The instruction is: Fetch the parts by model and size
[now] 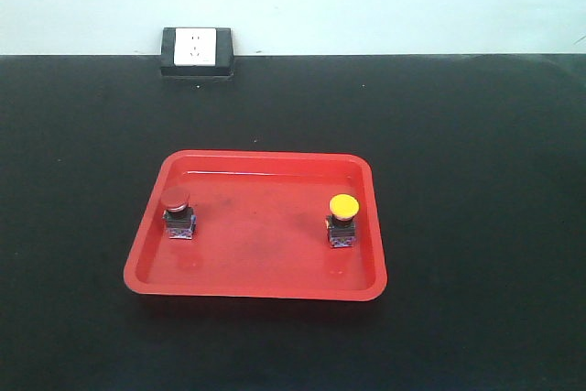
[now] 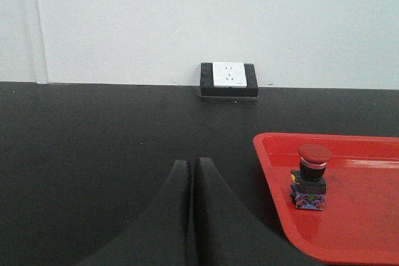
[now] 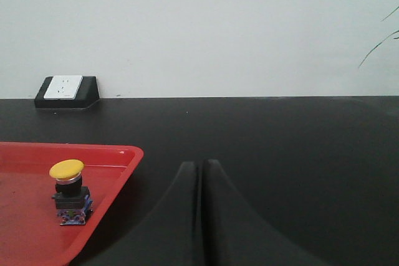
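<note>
Two push-button parts stand upright in a red tray (image 1: 275, 290). The red-capped switch (image 1: 178, 211) is at the tray's left side, the yellow-capped switch (image 1: 342, 220) at its right. In the left wrist view my left gripper (image 2: 192, 165) is shut and empty over the black table, left of the tray (image 2: 274, 154) and the red-capped switch (image 2: 310, 175). In the right wrist view my right gripper (image 3: 201, 166) is shut and empty, right of the tray (image 3: 128, 160) and the yellow-capped switch (image 3: 68, 190). Neither gripper shows in the front view.
A black-cased white wall socket (image 1: 196, 50) sits at the table's far edge against the pale wall. Thin plant leaves (image 3: 380, 35) reach in at the right of the right wrist view. Black tabletop (image 1: 476, 180) surrounds the tray.
</note>
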